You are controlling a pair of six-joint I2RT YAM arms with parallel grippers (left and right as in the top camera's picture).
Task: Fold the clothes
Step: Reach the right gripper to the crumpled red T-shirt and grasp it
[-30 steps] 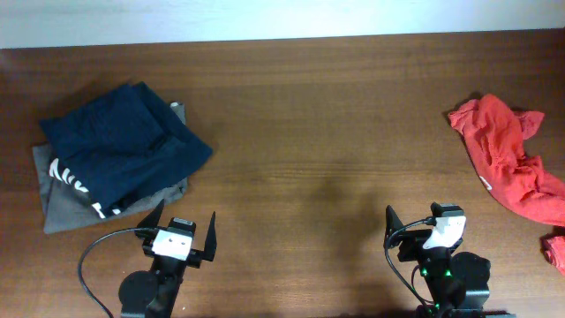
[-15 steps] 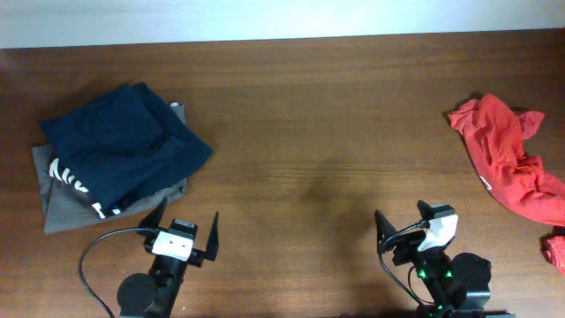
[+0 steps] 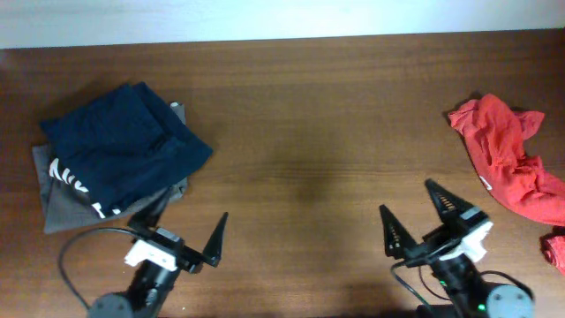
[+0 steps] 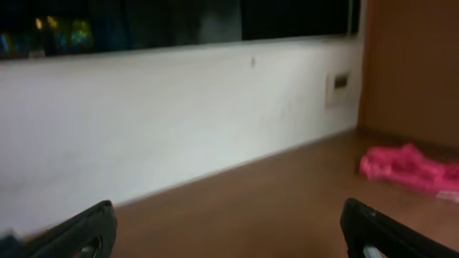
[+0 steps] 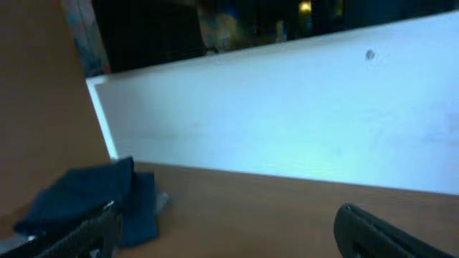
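One shirt is to be folded, and it lies crumpled and unfolded at the right edge of the table, with one end running out of the overhead view. Near the shirt, on its inward side and closer to the robot, the right gripper is held with jaws spread wide and nothing between them. Well apart from the shirt, across the bare wood, the left gripper is likewise spread wide and empty. Farthest from the shirt, a navy garment is stacked on a grey garment.

The step in hand is judged to be the reach for the shirt. It would best be taken by the right gripper at a single edge, a shoulder or the hem, rather than through the bunched middle, so that layers are not pinched together. It should then be drawn away from the edge onto the bare wood and laid flat before any fold is tried. The left gripper will probably be needed at the shirt's opposite edge, and the stack should be left undisturbed.
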